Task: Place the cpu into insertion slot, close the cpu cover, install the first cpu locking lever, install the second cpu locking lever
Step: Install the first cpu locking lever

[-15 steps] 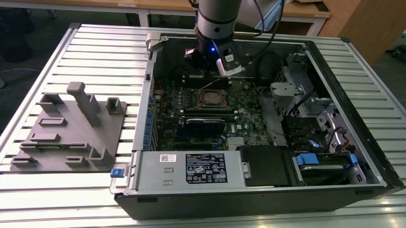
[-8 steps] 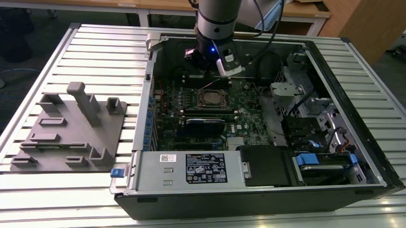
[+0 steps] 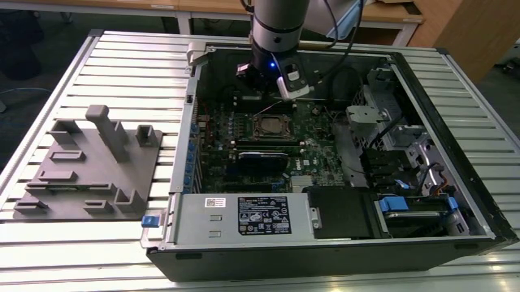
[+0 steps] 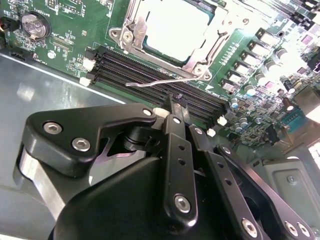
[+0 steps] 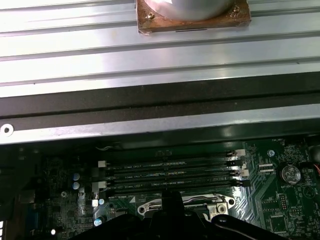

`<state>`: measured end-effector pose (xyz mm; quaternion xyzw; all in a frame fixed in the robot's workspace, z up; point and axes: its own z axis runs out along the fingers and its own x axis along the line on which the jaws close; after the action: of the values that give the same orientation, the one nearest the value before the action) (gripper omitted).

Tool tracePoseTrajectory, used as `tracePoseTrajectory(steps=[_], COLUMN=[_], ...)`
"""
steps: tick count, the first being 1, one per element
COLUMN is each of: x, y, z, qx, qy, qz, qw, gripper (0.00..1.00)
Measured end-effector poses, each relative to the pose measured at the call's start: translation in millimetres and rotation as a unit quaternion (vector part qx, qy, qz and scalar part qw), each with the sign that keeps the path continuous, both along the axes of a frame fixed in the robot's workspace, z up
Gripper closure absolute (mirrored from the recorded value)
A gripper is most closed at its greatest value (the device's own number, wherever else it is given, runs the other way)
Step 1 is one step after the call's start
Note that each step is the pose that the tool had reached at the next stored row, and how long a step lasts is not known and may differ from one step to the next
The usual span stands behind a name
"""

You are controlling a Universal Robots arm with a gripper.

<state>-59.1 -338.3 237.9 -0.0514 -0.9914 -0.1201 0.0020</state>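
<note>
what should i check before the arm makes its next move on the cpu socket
1. cpu seated in the insertion slot: ok, its silver top lies flat inside.
2. cpu cover down around the chip: ok, judged by the second wrist view.
3. Locking lever latched: not ok, it sticks out free over the memory slots.
4. Other lever latched: cannot tell.
5. End effector empty: ok, shut on nothing, close to the free lever.
</note>
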Motion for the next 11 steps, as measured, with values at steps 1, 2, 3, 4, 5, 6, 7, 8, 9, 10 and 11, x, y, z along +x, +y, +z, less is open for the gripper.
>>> tracePoseTrajectory(steps=[1,2,3,4,5,6,7,8,9,10,11], x=[0.0,0.0,0.0,0.0,0.0,0.0,0.0,0.0,0.0,0.0,0.0], y=[0.0,0.0,0.0,0.0,0.0,0.0,0.0,-0.1,-0.1,0.0,0.0], z=[-1.0,-1.5,-1.6,-1.8,-2.2,-2.6,-2.9,-2.9,-3.0,-3.0,-3.1], qx=[0.0000,-0.0001,-0.0004,-0.0012,-0.0023,-0.0028,-0.0031,-0.0034,-0.0036,-0.0036,-0.0035], qy=[-0.0003,-0.0006,-0.0006,-0.0006,-0.0007,-0.0007,-0.0007,-0.0006,-0.0006,-0.0006,-0.0006], qz=[0.000,0.000,0.000,0.000,-0.002,-0.005,-0.009,-0.013,-0.015,-0.015,-0.015], qw=[1.00000,1.00000,1.00000,1.00000,1.00000,0.99998,0.99995,0.99991,0.99989,0.99988,0.99988], gripper=[0.90,0.90,0.90,0.90,0.90,0.90,0.90,0.90,0.90,0.90,0.90])
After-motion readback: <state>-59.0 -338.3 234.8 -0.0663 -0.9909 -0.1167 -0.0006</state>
